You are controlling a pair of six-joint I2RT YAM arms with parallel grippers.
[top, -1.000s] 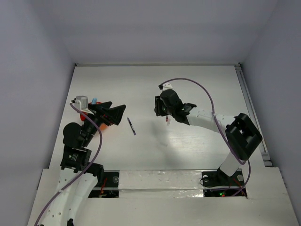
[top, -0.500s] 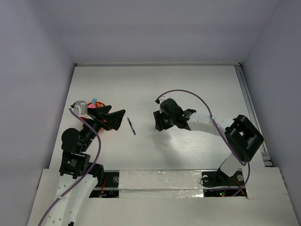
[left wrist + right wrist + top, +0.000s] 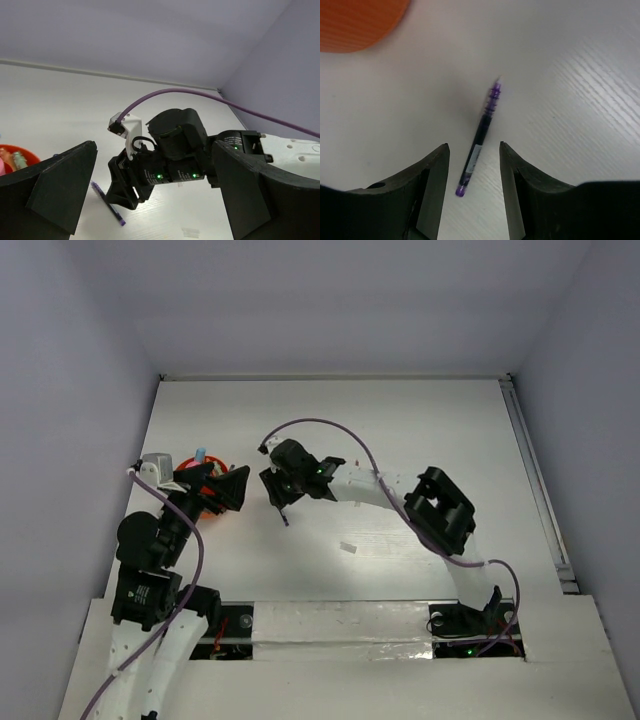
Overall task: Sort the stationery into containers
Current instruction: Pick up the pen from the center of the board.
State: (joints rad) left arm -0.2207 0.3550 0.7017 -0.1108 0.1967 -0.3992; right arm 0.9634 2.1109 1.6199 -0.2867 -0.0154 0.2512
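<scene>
Pen (image 3: pixel 479 137): lies on the table (image 3: pixel 420 420), left of centre, between the fingers of the right gripper (image 3: pixel 472 146) and touching neither.
Right gripper: hangs directly over the pen, its arm stretched across from the right.
Pot (image 3: pixel 20 154): stands on the table left of the pen, near but apart, with small stationery (image 3: pixel 11 162) inside.
Left gripper (image 3: pixel 226 489): high above the table.
Scrap (image 3: pixel 347 547): right of the pen and nearer.
</scene>
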